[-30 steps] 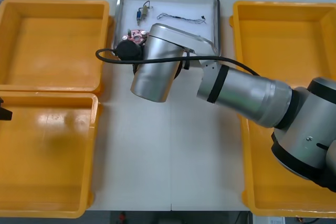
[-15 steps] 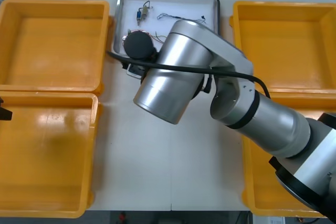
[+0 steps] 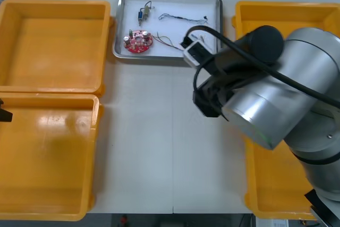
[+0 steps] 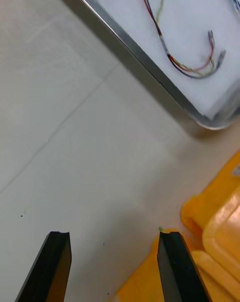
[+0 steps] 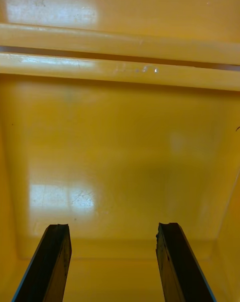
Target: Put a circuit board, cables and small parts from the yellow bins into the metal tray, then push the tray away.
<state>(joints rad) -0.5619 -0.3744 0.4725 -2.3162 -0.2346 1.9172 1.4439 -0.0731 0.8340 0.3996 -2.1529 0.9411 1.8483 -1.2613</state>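
Observation:
The metal tray (image 3: 121,25) stands at the table's far middle, white inside. In it lie a round red circuit board (image 3: 138,41), a small metal part (image 3: 142,13), a twisted blue and white cable (image 3: 183,18) and a red and yellow cable (image 3: 167,41). My right arm (image 3: 265,99) reaches over the table just in front of the tray's right corner. My right gripper (image 4: 114,267) is open above bare table, with nothing between its fingers. Beyond them are the tray's rim (image 4: 135,47) and the red and yellow cable (image 4: 165,37). My left gripper (image 5: 112,267) is open above a yellow bin (image 5: 120,147).
Two yellow bins (image 3: 53,41) (image 3: 48,158) line the left side of the table and look bare inside. Two more (image 3: 287,25) (image 3: 265,184) line the right side, partly under my right arm. An orange bin corner (image 4: 220,232) sits close beside my right fingers.
My right arm has swung from the tray's left part back and to the right. The circuit board it hid half a second ago now lies uncovered in the tray.

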